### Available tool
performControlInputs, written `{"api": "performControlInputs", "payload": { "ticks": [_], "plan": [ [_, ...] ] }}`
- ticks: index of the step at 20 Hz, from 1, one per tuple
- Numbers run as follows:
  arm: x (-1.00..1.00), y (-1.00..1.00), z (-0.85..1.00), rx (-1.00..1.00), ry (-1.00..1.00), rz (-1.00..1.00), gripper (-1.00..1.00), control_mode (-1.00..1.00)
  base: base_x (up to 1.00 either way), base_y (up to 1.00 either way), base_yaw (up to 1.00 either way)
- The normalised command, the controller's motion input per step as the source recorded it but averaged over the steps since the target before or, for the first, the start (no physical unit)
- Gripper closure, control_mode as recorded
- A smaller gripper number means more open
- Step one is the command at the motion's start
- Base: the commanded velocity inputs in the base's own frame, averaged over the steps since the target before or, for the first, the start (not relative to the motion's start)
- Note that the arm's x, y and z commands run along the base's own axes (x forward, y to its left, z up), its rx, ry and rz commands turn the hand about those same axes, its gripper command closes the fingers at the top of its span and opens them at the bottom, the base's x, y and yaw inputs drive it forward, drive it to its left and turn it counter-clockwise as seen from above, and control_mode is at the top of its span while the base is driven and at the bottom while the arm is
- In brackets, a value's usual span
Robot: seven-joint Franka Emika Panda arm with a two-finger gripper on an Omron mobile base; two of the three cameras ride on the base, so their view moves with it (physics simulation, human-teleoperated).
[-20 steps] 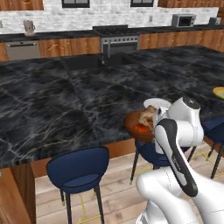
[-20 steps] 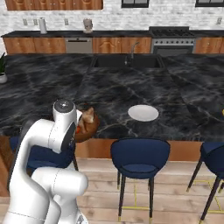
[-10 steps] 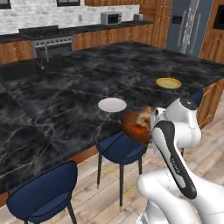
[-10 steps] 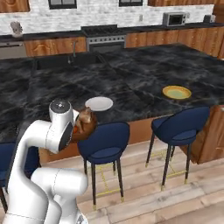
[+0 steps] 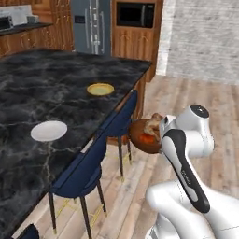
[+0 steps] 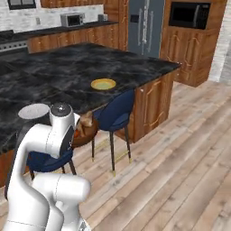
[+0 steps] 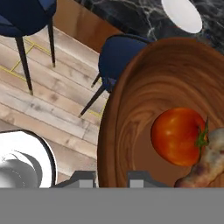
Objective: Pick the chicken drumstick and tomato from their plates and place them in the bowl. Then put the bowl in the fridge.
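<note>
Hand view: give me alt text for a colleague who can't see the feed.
The gripper is shut on the near rim of the wooden bowl, which holds the tomato with the chicken drumstick beside it. Behind are blue stools on wood floor and the white plate on the dark counter.

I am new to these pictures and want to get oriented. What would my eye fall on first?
First, the wooden bowl held up by the gripper over the floor beside the counter, with the tomato and the chicken drumstick inside it. Next, two bare plates on the dark counter: a white plate and a yellow plate.
</note>
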Motion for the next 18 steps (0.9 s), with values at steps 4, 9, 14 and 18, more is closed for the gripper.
{"api": "performControlInputs", "payload": {
  "ticks": [4, 9, 14, 18],
  "plan": [
    [0.00, 0.00, 0.00, 0.00, 0.00, 0.00, 1.00, 1.00, 0.03, 0.00, -0.84],
    [0.00, 0.00, 0.00, 0.00, 0.00, 0.00, 1.00, 1.00, 0.21, 0.06, -0.71],
    [0.00, 0.00, 0.00, 0.00, 0.00, 0.00, 1.00, 1.00, 0.67, 0.22, -0.29],
    [0.00, 0.00, 0.00, 0.00, 0.00, 0.00, 1.00, 1.00, 0.80, 0.29, -0.21]
  ]
}}
